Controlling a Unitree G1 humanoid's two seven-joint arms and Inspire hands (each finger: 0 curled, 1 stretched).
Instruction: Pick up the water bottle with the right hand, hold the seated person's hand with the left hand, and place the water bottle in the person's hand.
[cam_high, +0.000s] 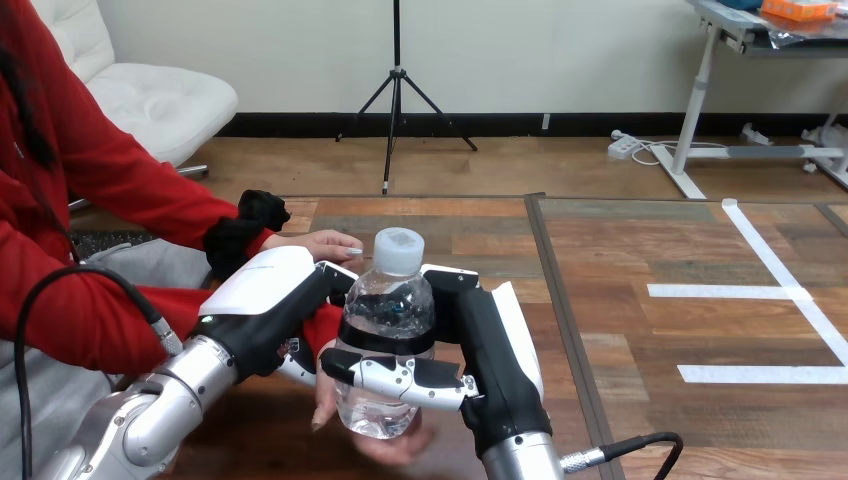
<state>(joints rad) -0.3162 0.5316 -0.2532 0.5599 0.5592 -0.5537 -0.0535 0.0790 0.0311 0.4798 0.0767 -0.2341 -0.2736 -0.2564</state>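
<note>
The bottle (385, 335) was clear, glossy plastic with a matt whitish cap (398, 250), the left hand (265, 300) and the right hand (495, 360) were black plastic under smooth white shells, the forearms (165, 400) were shiny silver metal, and the table (620, 330) was matt grained wood.

We saw our left hand (262, 290) black, capped by a smooth, rounded white shell, on a ribbed silver left forearm (165, 405). Our right hand (495, 350) was black too, with a narrow white shell along its back and fingers (395, 373) jointed in black and white, above a silver right forearm (517, 458).
</note>
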